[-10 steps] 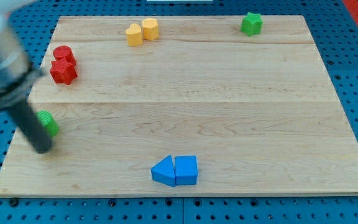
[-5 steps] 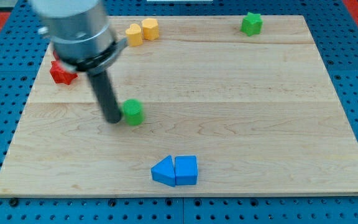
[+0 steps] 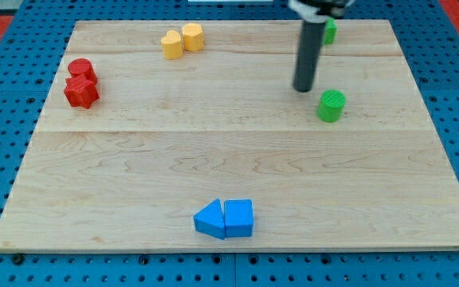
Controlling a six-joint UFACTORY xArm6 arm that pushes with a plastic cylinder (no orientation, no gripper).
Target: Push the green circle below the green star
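The green circle (image 3: 331,105) stands on the wooden board at the right of centre. The green star (image 3: 329,30) sits near the board's top edge, partly hidden behind my rod. My tip (image 3: 303,88) is just up and to the left of the green circle, a small gap apart from it. The rod rises from the tip to the view's top and crosses the star's left side. The circle lies below the star in the view.
Two yellow blocks (image 3: 181,40) sit at the top left of centre. A red circle (image 3: 80,69) and a red star (image 3: 80,91) sit together at the left. A blue triangle (image 3: 209,218) and a blue block (image 3: 239,218) touch near the bottom edge.
The green circle has moved from the left-centre of the board to the right and up, to below the green star. My rod has moved right and up with it.
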